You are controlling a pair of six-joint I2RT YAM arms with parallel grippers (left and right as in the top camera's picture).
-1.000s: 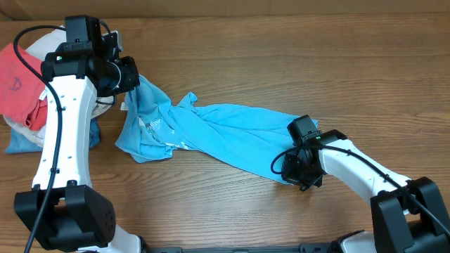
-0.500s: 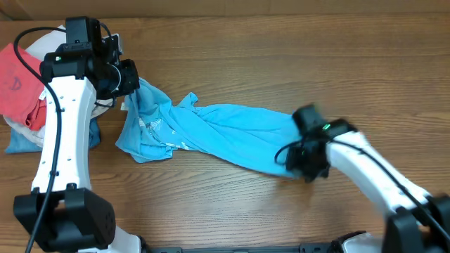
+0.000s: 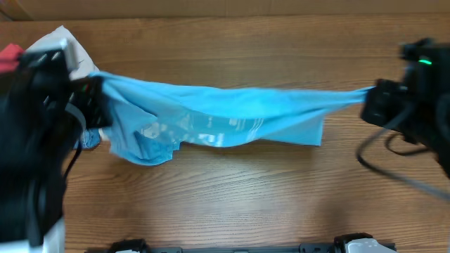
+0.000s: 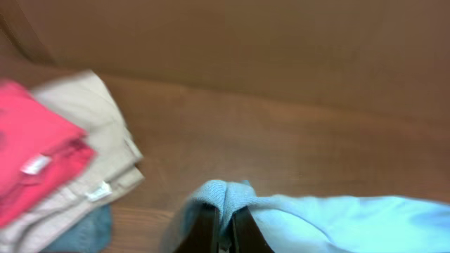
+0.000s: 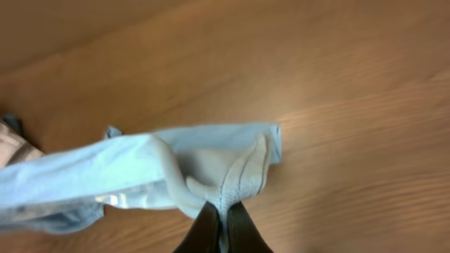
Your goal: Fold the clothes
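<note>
1. Two claws grip the sky-blue T-shirt: the left claw is clamped on one bunched end, the right claw on the other.
2. It spans between them over the surface, drooping at the left.
3. It is probably light, soft and limp; corners or seams should hold best.

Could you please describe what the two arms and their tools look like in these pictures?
Both arms are blurred here. The left arm shows black housing with white parts; the right arm is black, with a green light and looping black cables. The left tool and right tool each have two dark, slim fingers.
</note>
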